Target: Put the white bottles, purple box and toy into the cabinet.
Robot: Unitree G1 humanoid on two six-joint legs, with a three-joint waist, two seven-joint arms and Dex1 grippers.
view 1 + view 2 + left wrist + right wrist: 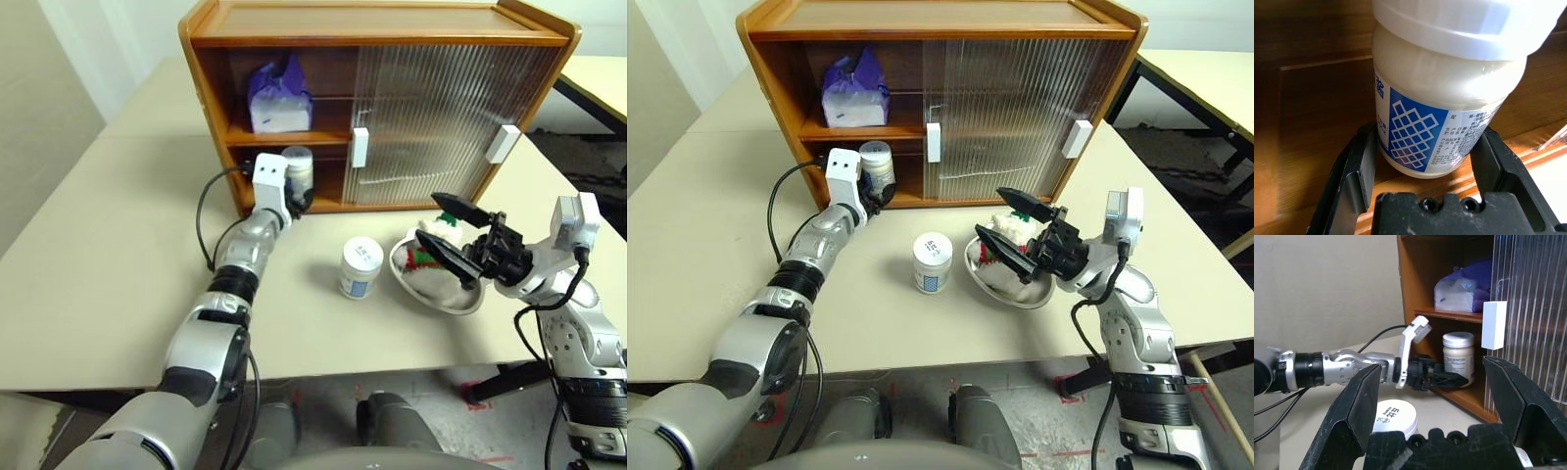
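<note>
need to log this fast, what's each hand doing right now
Left hand: shut on a white bottle at the cabinet's lower compartment.
Right hand: open, holding nothing, above the steel dish.

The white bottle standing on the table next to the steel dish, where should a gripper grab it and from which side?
Grip the bottle on the table around its straight labelled body, just under the wide lid, coming in level from the robot's side. It stands upright. The steel dish lies close on its right, so the open right gripper, nearest it, would probably have to clear the dish rim.
</note>
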